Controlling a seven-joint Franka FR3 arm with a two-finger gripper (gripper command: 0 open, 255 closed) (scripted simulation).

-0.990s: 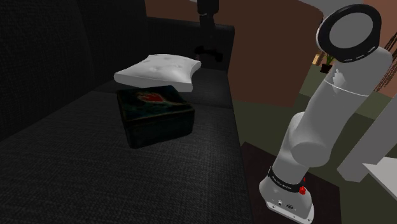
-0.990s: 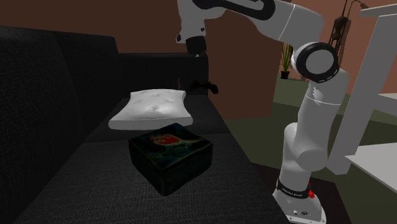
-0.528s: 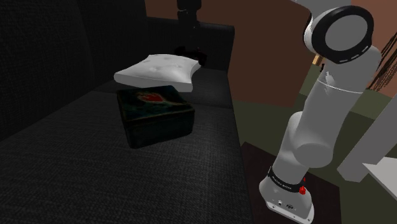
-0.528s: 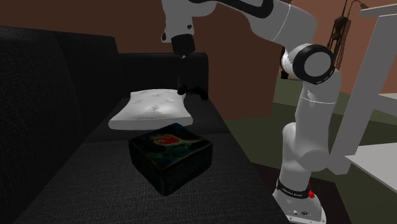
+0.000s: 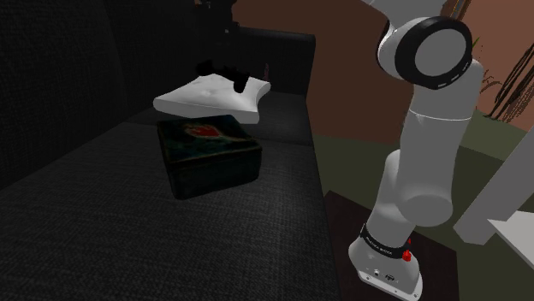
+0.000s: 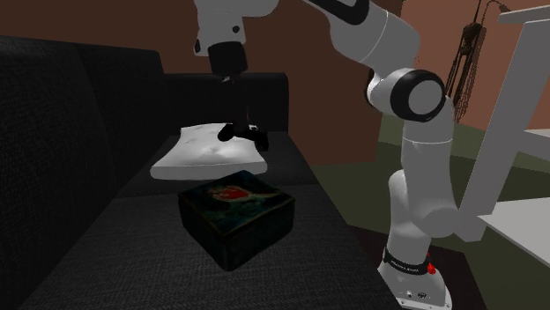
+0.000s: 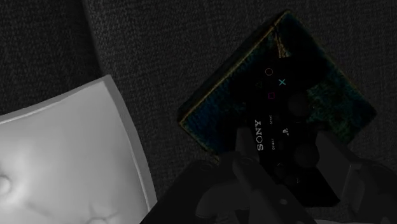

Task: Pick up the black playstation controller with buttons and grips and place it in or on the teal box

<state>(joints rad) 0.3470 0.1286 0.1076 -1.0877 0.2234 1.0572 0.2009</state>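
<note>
Sliding toward nine o'clock, my gripper [image 6: 238, 122] is squeezing the black controller [image 7: 282, 126], and I am steering slowly for the dark box [image 6: 236, 218] at six.

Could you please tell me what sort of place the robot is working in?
Most likely a living room: a dark fabric sofa, a white cushion lying on its seat, and a brown wall behind. The hand holds the controller over the sofa.

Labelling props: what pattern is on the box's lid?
Box lid: red motif on dark teal, clearest in shoulder view.
</note>
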